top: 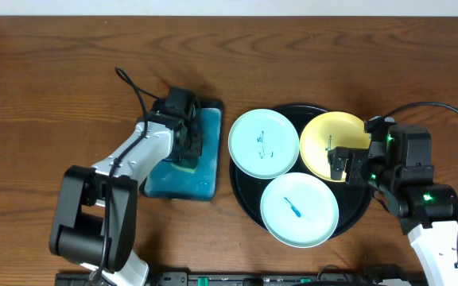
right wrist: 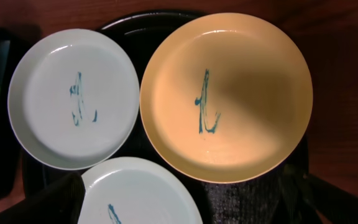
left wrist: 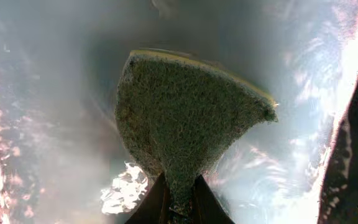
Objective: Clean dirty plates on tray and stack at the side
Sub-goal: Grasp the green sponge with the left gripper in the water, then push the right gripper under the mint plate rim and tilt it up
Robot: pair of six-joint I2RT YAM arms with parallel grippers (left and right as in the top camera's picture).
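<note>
Sponge (left wrist: 185, 118) fills the left wrist view, green scouring face to the lens w/ a thin yellow edge on top. Its narrow end is pinched in the left end effector (left wrist: 179, 196), jaws closed tight on it. From overhead, that end effector (top: 185, 143) hangs over the rectangular teal tray (top: 201, 179), sponge directly beneath it. Whether the sponge touches the teal surface can't be told.

Right end effector (top: 342, 165) has its jaws spread as wide as they go, nothing btwn them. It sits over the right-hand part of the yellow plate (top: 320, 135) – no contact w/ the plate. In its wrist view the yellow plate (right wrist: 225, 96) lies straight below, blue ink scribble near the middle.

To this end effector's left, toward the other arm, lies a mint plate (top: 263, 143), also scribbled in blue, its far-left edge reaching past the rim of the black tray (top: 242, 189). Nearer the robot's base and left of the end effector is the second mint plate (top: 299, 209), w/ a short blue mark, its near edge over the tray's rim.

All three plates sit on the black tray, just beside one another. Both trays rest on the wooden worktop (top: 54, 79), the teal one well left of the right end effector.
</note>
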